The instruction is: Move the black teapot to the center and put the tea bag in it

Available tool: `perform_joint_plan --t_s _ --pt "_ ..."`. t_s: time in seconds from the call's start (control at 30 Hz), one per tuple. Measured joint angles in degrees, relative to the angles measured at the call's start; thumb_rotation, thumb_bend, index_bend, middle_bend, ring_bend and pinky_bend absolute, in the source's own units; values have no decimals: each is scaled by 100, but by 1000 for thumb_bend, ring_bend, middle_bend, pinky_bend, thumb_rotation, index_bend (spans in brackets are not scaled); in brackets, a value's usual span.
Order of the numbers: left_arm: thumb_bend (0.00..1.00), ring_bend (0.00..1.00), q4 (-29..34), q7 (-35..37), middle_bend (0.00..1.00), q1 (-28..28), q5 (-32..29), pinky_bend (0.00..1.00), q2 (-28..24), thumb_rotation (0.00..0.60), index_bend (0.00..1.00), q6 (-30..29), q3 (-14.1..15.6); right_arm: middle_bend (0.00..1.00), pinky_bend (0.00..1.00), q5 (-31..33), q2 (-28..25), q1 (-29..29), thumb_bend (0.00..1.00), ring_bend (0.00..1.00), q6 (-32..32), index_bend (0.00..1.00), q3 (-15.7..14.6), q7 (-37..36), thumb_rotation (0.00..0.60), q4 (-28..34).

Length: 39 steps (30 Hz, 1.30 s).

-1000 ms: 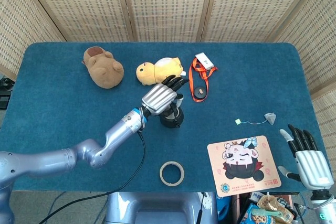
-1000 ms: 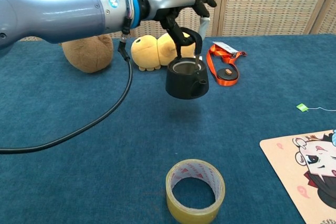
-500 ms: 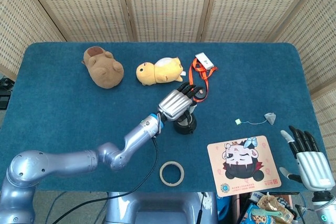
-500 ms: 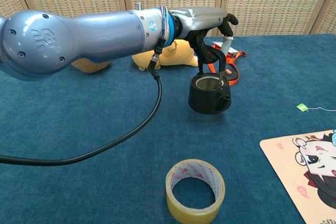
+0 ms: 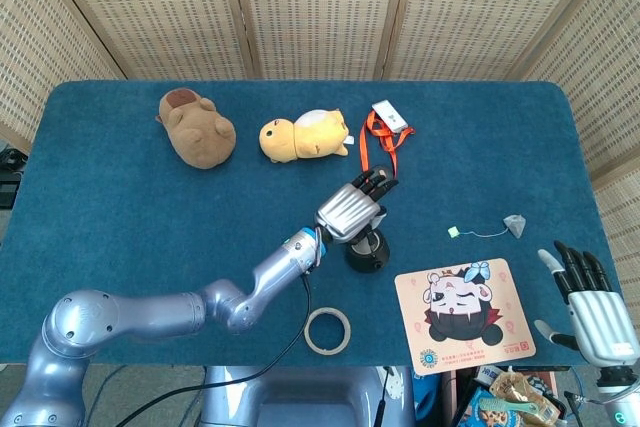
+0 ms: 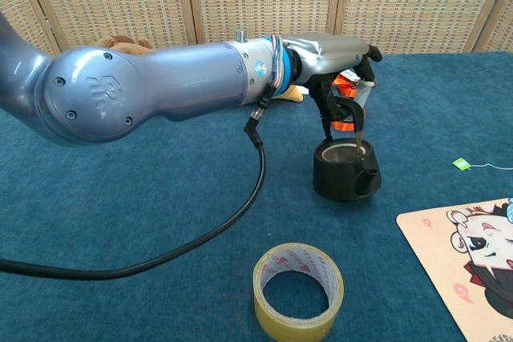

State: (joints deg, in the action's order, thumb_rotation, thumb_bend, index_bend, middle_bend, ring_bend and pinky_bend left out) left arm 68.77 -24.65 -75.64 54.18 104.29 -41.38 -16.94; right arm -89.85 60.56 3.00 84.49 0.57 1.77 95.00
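Head view: blue felt-covered table (image 5: pixel 120 197), rectangular, backed by woven wicker screen panels (image 5: pixel 310 7) on wooden frames.

Items on or just above the surface:
- Brown plush animal (image 5: pixel 197 129), far left portion.
- Yellow plush animal (image 5: pixel 303 135), just right of the brown one.
- Orange lanyard (image 5: pixel 382 152) with a white card (image 5: pixel 389 115), right of the yellow plush.
- Roll of tape (image 5: pixel 327 331), near the front edge; yellowish in the chest view (image 6: pixel 298 291).
- Cartoon-printed mat (image 5: pixel 463 313), front right.
- Tea bag (image 5: pixel 515 224), grey pouch, right side, with a thin string running to a small green tag (image 5: pixel 454 232). It lies close to the right hand's fingertips.
- Black teapot (image 5: pixel 368 251), lidless, roughly mid-table, between the lanyard and the tape roll, just beside the mat's upper left corner. In the chest view the pot (image 6: pixel 345 171) hangs just above the felt, mouth up.

Hands:
- Left hand (image 5: pixel 354 209), directly above the teapot, arm reaching in from the lower left. Chest view shows its dark fingers (image 6: pixel 330 103) curled around the pot's upright bail handle; it is grasping the teapot from above.
- Right hand (image 5: pixel 593 307), off the front right corner of the table, fingers extended and spread, holding nothing.

Snack packets (image 5: pixel 510 395) lie below the table edge at front right.
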Motion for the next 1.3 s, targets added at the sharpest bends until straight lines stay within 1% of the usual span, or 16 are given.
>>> perform_joint_plan --t_s 0.23,0.4,0.47,0.5,0.57,0.63,0.73,0.8,0.83,0.93,1.13,1.3 --pt "525 0 -31 -285 39 -55 -53 0 139 600 604 -73 124 16 0 18 22 -38 143 0 34 23 -14 -65 600 -55" --pt "525 0 55 -433 33 -65 -217 0 130 600 604 -46 182 16 0 40 31 -79 144 0 91 23 -11 -113 600 -99" --pt "526 0 106 -519 19 -69 -319 0 107 600 585 -28 207 16 0 40 38 -86 143 0 100 23 -11 -119 600 -111" --pt "526 0 132 -561 10 -72 -366 0 95 600 541 -25 218 16 0 37 40 -89 143 0 103 23 -13 -124 600 -115" --pt "526 0 193 -659 1 -77 -463 0 67 600 414 -27 248 16 0 35 46 -90 143 0 99 23 -16 -132 600 -122" --pt "523 0 236 -724 0 -81 -541 0 49 600 249 -30 272 16 0 31 54 -89 143 0 97 23 -17 -140 600 -128" --pt "496 0 289 -813 0 -97 -665 0 23 600 112 -35 295 16 0 27 59 -81 143 0 85 23 -15 -148 600 -135" --pt "484 0 324 -884 0 -110 -731 0 17 600 56 -89 298 16 0 25 61 -76 143 0 80 23 -13 -151 600 -141" --pt "482 0 332 -896 0 -112 -741 0 17 600 33 -113 297 16 0 23 59 -76 143 0 81 23 -13 -156 600 -143" --pt "481 0 379 -957 0 -119 -786 0 17 600 5 -227 288 16 0 26 57 -82 143 0 91 23 -11 -174 600 -154" --pt "474 0 369 -1025 0 -133 -836 0 49 600 0 -360 263 16 0 40 65 -102 143 0 95 23 -20 -205 600 -178" --pt "403 0 272 -1003 0 -122 -822 0 146 600 0 -560 184 16 0 44 60 -113 143 0 107 23 -20 -220 600 -191"
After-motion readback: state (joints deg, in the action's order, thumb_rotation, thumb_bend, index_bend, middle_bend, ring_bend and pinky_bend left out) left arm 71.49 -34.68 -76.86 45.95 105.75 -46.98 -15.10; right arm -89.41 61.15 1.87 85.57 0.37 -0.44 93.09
